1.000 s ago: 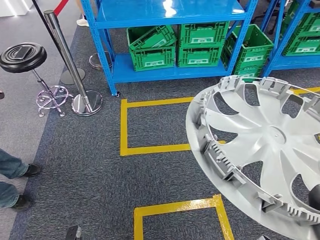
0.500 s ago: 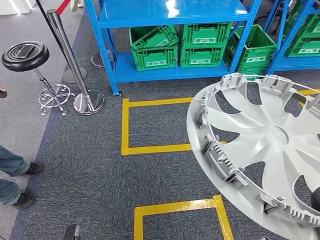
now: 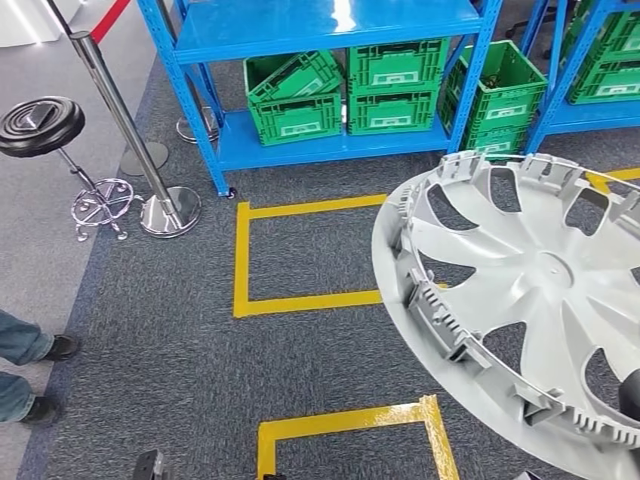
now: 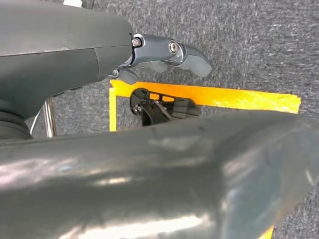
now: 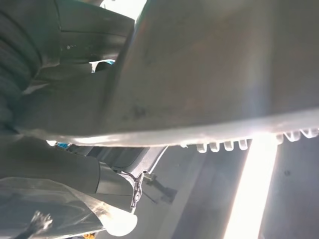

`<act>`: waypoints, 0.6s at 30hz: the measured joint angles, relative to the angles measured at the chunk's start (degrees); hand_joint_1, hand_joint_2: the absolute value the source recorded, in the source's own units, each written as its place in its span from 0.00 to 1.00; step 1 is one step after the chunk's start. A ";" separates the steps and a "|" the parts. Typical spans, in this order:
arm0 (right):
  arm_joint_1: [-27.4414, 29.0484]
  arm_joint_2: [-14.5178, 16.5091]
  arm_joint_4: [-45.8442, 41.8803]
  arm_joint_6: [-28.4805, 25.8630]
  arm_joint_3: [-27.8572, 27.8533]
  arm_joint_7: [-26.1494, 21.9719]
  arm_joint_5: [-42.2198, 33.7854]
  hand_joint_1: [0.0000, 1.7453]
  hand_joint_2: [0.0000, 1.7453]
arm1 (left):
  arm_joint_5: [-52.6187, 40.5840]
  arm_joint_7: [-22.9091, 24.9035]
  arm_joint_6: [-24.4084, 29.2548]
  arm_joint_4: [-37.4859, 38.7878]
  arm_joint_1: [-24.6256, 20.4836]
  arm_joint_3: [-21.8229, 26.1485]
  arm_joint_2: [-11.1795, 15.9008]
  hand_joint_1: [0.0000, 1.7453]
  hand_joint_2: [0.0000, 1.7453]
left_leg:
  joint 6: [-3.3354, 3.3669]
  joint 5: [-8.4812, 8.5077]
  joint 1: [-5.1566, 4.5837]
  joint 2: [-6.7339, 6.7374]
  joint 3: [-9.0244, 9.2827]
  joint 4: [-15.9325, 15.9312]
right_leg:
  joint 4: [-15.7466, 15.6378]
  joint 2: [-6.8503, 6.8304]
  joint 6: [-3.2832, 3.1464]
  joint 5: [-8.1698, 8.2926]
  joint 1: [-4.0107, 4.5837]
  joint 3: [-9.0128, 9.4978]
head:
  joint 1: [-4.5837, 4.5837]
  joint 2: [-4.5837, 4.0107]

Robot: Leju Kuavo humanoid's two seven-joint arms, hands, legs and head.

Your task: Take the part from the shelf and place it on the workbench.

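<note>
Hubcap [image 3: 528, 300] silver-grey, spoked, clip-toothed rim, tilted, inner face up.

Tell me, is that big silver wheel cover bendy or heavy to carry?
The wheel cover is probably light for its size: it looks like thin plastic with open gaps between the spokes. It seems fairly stiff, keeping its round shape while tilted in the air. The small clips around its rim look snappable, so it likely needs gentle handling.

Wheel cover [image 3: 528, 300], right of frame: matt silver-grey plastic, smooth spokes, ribbed rim. Floor [image 3: 173, 340]: rough grey carpet, glossy yellow tape [image 3: 302, 298]. Shelf [image 3: 324, 25], top: glossy blue painted metal. Crates [image 3: 389, 85]: green plastic. Post [image 3: 121, 110], upper left: polished chrome.
</note>
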 joint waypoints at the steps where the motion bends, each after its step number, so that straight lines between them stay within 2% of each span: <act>1: 0.01 0.00 0.00 0.00 0.00 0.00 0.02 1.00 1.00 | -0.01 0.01 0.00 0.00 0.07 0.00 -0.02 0.00 0.00 | 0.65 1.79 -0.35 -0.01 -0.36 -0.84 | -0.04 0.06 -0.16 -0.45 0.26 0.60 | -0.02 0.00; 2: 0.00 0.00 0.00 0.00 0.01 0.00 0.03 1.00 1.00 | -0.02 0.01 0.01 0.00 0.12 0.01 -0.02 0.00 0.00 | 1.55 4.50 -0.90 -0.04 0.18 -3.69 | -0.16 0.11 -0.30 -0.92 0.52 1.31 | -0.04 0.00; 3: 0.00 0.00 0.01 0.00 0.02 0.00 0.04 1.00 1.00 | -0.02 0.01 0.01 0.01 0.16 0.01 0.06 0.00 0.00 | 2.75 7.03 -1.55 -0.07 1.17 -7.10 | -0.44 0.14 -0.41 -1.38 0.66 1.89 | -0.01 0.00; 4: -0.02 0.00 0.02 0.00 0.02 0.00 0.02 1.00 1.00 | -0.03 0.03 0.01 0.01 0.23 0.02 0.18 0.00 0.00 | 3.94 8.87 -2.14 -0.07 2.23 -10.07 | -0.84 0.16 -0.39 -1.78 0.82 2.43 | 0.15 0.00; 5: -0.02 -0.01 0.04 0.00 0.02 -0.01 0.00 1.00 1.00 | -0.05 0.04 0.04 0.01 0.29 0.03 0.33 0.00 0.00 | 4.95 9.72 -2.69 -0.06 3.19 -12.34 | -1.41 0.18 -0.23 -2.02 0.74 2.87 | 0.29 0.00; 6: -0.01 -0.01 0.06 0.00 0.02 -0.01 -0.02 1.00 1.00 | -0.06 0.07 0.08 0.01 0.33 0.05 0.45 0.00 0.00 | 5.77 9.56 -3.04 -0.05 3.98 -13.62 | -2.04 0.17 0.03 -2.03 0.60 3.38 | 0.32 0.00; 7: 0.00 -0.02 0.07 0.00 0.01 0.00 -0.04 1.00 1.00 | -0.08 0.09 0.13 0.00 0.32 0.08 0.52 0.00 0.00 | 6.25 9.02 -3.24 0.00 4.86 -15.01 | -2.51 0.10 0.44 -1.73 0.54 4.06 | 0.26 0.00; 8: 0.00 -0.02 0.04 0.00 -0.01 0.01 -0.04 1.00 1.00 | -0.09 0.09 0.18 -0.01 0.27 0.11 0.56 0.00 0.00 | 6.45 8.61 -3.23 0.00 6.00 -16.76 | -2.91 -0.03 0.81 -1.38 0.44 4.63 | 0.09 0.00; 9: -0.02 -0.03 0.03 0.00 -0.02 0.01 -0.03 1.00 1.00 | -0.11 0.09 0.20 -0.02 0.23 0.14 0.55 0.00 0.00 | 6.33 8.33 -3.07 -0.04 7.28 -18.46 | -2.78 -0.18 1.10 -1.09 0.49 4.94 | 0.01 0.00; 10: -0.09 -0.04 0.02 0.00 -0.03 -0.01 -0.04 1.00 1.00 | -0.13 0.09 0.20 -0.03 0.21 0.18 0.54 0.00 0.00 | 6.08 8.16 -2.86 -0.09 8.50 -19.97 | -1.76 -0.29 1.33 -1.04 0.53 4.51 | 0.07 0.00; 11: -0.17 -0.06 0.01 0.00 0.00 -0.03 -0.04 1.00 1.00 | -0.17 0.09 0.18 -0.04 0.20 0.22 0.48 0.00 0.00 | 5.72 8.16 -2.61 -0.19 9.49 -20.89 | 0.21 -0.33 1.41 -1.50 0.57 3.19 | 0.15 0.00; 12: -0.22 -0.08 0.02 0.00 0.03 -0.04 -0.06 1.00 1.00 | -0.25 0.09 0.15 -0.04 0.21 0.26 0.40 0.00 0.00 | 5.42 8.05 -2.51 -0.26 10.18 -21.40 | 3.08 -0.33 1.45 -2.35 0.54 1.16 | 0.21 0.00; 14: -0.24 -0.10 0.03 0.00 0.08 -0.03 -0.11 1.00 1.00 | -0.47 0.09 0.16 -0.04 0.26 0.31 0.20 0.00 0.00 | 4.98 7.27 -2.34 -0.29 11.26 -21.59 | 8.67 -0.30 1.57 -5.19 0.53 -3.81 | 0.20 0.00; 15: -0.19 -0.11 0.05 0.00 0.08 -0.02 -0.10 1.00 1.00 | -0.60 0.09 0.25 -0.04 0.29 0.32 0.12 0.00 0.00 | 4.70 6.70 -2.26 -0.30 11.93 -21.57 | 9.85 -0.31 1.76 -6.18 0.48 -5.72 | 0.20 0.00; 16: -0.11 -0.11 0.09 0.00 0.07 -0.01 -0.07 1.00 1.00 | -0.72 0.08 0.39 -0.04 0.32 0.33 0.05 0.00 0.00 | 4.40 6.02 -2.16 -0.31 12.73 -21.55 | 9.48 -0.34 1.99 -6.12 0.39 -6.91 | 0.20 0.00; 17: -0.03 -0.11 0.14 0.00 0.05 0.01 -0.04 1.00 1.00 | -0.85 0.05 0.60 -0.04 0.34 0.33 0.02 0.00 0.00 | 4.08 5.29 -2.05 -0.31 13.58 -21.47 | 7.59 -0.38 2.29 -4.50 0.23 -7.35 | 0.22 0.00; 18: 0.05 -0.11 0.18 0.00 0.05 0.13 0.02 1.00 1.00 | -0.96 0.03 0.83 -0.04 0.33 0.33 0.00 0.00 0.00 | 3.73 4.51 -1.94 -0.31 14.37 -21.28 | 4.70 -0.49 2.62 -1.40 0.01 -7.31 | 0.21 0.00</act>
